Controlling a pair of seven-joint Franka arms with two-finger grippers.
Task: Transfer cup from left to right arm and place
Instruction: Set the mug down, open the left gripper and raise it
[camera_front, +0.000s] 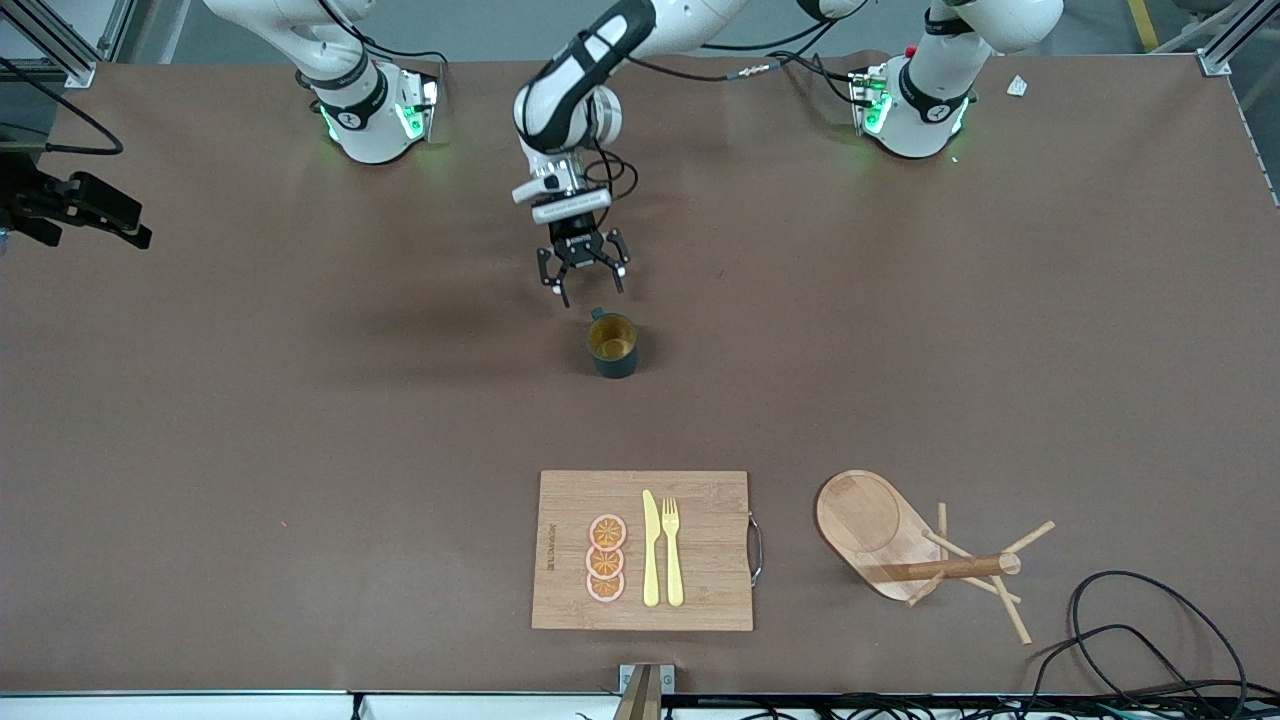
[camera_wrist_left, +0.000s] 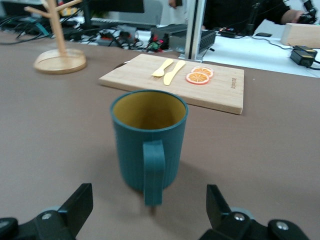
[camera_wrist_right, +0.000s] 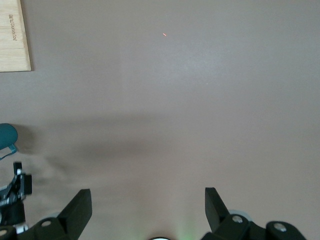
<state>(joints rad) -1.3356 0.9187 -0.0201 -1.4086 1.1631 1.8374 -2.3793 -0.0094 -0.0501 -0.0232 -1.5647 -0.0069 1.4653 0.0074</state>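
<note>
Brown tabletop (camera_front: 300, 400) holds cup (camera_front: 612, 344) upright mid-surface, handle toward the left tool (camera_front: 583, 272); left tool open just beside cup, not touching, nothing held; right tool (camera_wrist_right: 148, 212) open, empty, over bare tabletop; cutting board (camera_front: 700, 550) nearer the front camera than cup.

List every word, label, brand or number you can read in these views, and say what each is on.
Cutting board: one short printed line along the edge toward the right arm's end of the table, too small and blurred to read in any view.
Cup: no text visible.
Wooden peg stand: no text visible.
Nothing else carries readable writing.
</note>
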